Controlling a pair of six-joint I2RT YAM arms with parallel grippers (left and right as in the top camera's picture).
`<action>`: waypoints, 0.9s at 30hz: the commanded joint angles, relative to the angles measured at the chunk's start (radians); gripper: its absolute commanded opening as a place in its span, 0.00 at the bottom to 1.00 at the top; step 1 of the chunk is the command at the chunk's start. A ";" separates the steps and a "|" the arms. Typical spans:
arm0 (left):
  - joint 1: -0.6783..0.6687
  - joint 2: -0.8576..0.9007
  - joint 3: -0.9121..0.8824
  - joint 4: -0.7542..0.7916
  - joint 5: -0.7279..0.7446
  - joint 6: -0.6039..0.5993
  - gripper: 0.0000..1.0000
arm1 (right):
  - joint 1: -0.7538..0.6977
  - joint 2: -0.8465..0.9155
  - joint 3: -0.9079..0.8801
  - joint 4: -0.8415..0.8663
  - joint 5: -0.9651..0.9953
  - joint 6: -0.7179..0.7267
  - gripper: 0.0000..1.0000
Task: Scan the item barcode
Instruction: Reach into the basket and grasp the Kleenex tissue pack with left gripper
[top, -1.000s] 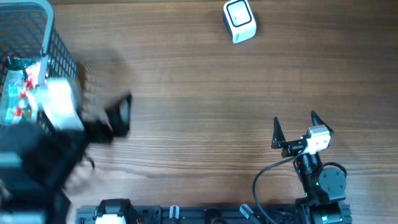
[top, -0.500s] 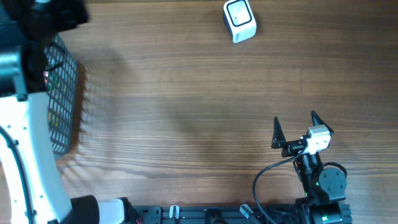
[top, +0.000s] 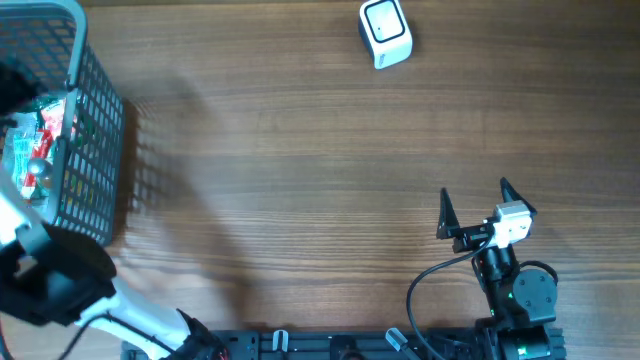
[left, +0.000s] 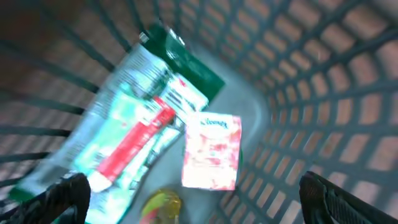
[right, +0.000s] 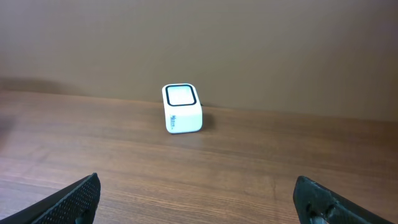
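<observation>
Wooden table (top: 300, 150), mesh basket (top: 95, 120) walling packets (left: 137, 127), scanner (top: 385, 33) well apart

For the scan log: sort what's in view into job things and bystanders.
Job: white cube-shaped scanner; grey plastic mesh basket; green-and-white printed packet; pink-and-white tissue pack; small yellow item; left end effector, open over them.
Bystanders: right end effector, open and empty; black cable.

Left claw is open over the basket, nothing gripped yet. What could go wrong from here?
1. The pink pack overlaps the green packet under the open left claw; it may grab both or the wrong one.
2. The mesh of the basket stands close around; a finger could snag it.
3. No barcode shows, so the item might reach the scanner wrong side up.
</observation>
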 joint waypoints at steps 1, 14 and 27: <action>-0.004 0.074 0.011 -0.031 0.104 0.084 0.95 | -0.006 -0.006 -0.001 0.003 -0.010 -0.002 1.00; -0.004 0.202 -0.096 -0.005 0.113 0.105 0.90 | -0.006 -0.006 -0.001 0.003 -0.010 -0.002 1.00; -0.004 0.203 -0.190 0.054 0.113 0.105 0.69 | -0.006 -0.006 -0.001 0.003 -0.010 -0.002 1.00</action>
